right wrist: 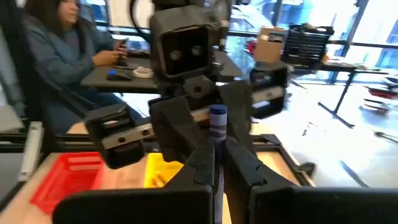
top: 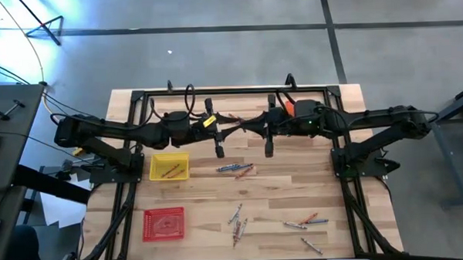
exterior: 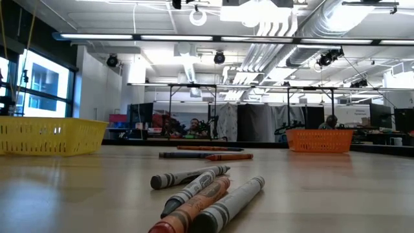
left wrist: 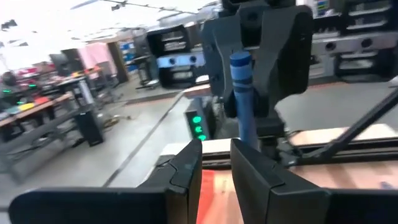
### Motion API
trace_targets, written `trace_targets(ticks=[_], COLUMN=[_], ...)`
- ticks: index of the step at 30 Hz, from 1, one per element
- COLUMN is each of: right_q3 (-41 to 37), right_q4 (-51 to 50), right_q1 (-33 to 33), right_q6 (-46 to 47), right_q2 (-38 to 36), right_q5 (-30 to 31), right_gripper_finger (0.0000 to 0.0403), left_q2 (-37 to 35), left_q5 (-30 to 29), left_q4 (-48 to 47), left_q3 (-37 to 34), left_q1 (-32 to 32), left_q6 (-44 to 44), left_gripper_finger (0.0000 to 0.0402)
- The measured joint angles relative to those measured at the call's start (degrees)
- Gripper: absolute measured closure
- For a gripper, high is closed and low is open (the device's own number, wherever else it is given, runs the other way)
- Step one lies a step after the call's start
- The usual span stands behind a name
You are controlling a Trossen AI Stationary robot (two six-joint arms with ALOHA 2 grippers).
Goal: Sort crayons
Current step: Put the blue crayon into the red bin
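**Between the two grippers, a blue crayon held upright**

Above the table's far middle, a blue crayon [left wrist: 241, 93] stands upright where the two arms meet. The right gripper [right wrist: 217, 163] has its fingers closed narrowly on the crayon's middle. The left gripper [left wrist: 216, 163] faces it, fingers slightly apart, with the stick's base in the gap; I cannot tell whether they touch it. Below, loose crayons [top: 236, 169] lie in a small cluster mid-table, and more are scattered [top: 236, 221] nearer the front edge. A yellow tray [top: 169, 166] already holding some sits to the left, a red tray [top: 164, 223] in front of it, an orange tray [exterior: 319, 140] at the far side. A seated person [right wrist: 53, 59] is beyond the table.
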Motion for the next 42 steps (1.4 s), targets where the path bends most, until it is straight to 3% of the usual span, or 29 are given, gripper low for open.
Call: trace_targets(ticks=[7,16,34,42], right_q3=[0.00,0.00,0.00,0.00], right_q4=[-2.26,-2.03,-1.42,-1.16], right_q1=[-0.20,-0.20,-0.03,1.19], right_q6=[-0.20,-0.65,-0.20,-0.64], right_q2=[-1.82,-1.43,-1.45,-1.45], right_q5=[3.15,3.41,3.39,2.64], right_gripper_finger=[0.0402,0.0402,0.0402,0.0402], left_q2=[-0.01,-0.01,-0.01,-0.01], left_q5=[-2.35,5.30,5.63,6.41], left_q4=[-0.25,0.11,0.56,0.59], left_q3=[0.00,0.00,0.00,0.00], left_q1=[0.00,-0.04,-0.02,0.02], left_q6=[1.91,-1.83,-0.78,2.99], left_gripper_finger=[0.0328,0.0328,0.0327,0.0291])
